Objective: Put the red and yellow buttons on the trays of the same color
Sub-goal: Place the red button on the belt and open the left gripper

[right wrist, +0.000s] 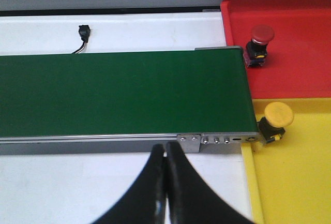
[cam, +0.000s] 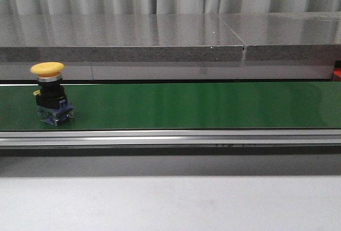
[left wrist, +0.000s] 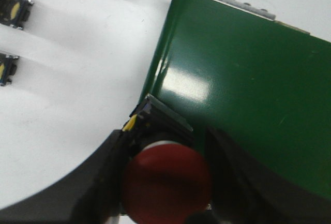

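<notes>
A yellow button [cam: 49, 89] stands upright on the green belt [cam: 186, 105] at the far left of the front view. My left gripper [left wrist: 166, 182] is shut on a red button [left wrist: 166, 181], held over the belt's end [left wrist: 232, 79]. My right gripper [right wrist: 165, 154] is shut and empty, over the white table in front of the belt [right wrist: 119, 92]. In the right wrist view a red button [right wrist: 258, 44] stands on the red tray [right wrist: 300, 43], and a yellow button [right wrist: 274, 121] stands on the yellow tray [right wrist: 295, 177], both beside the belt's end.
Several more buttons [left wrist: 14, 11] lie on the white table past the belt in the left wrist view. A small black connector with wires [right wrist: 83, 32] lies behind the belt. A grey stone ledge [cam: 160, 44] runs behind the belt.
</notes>
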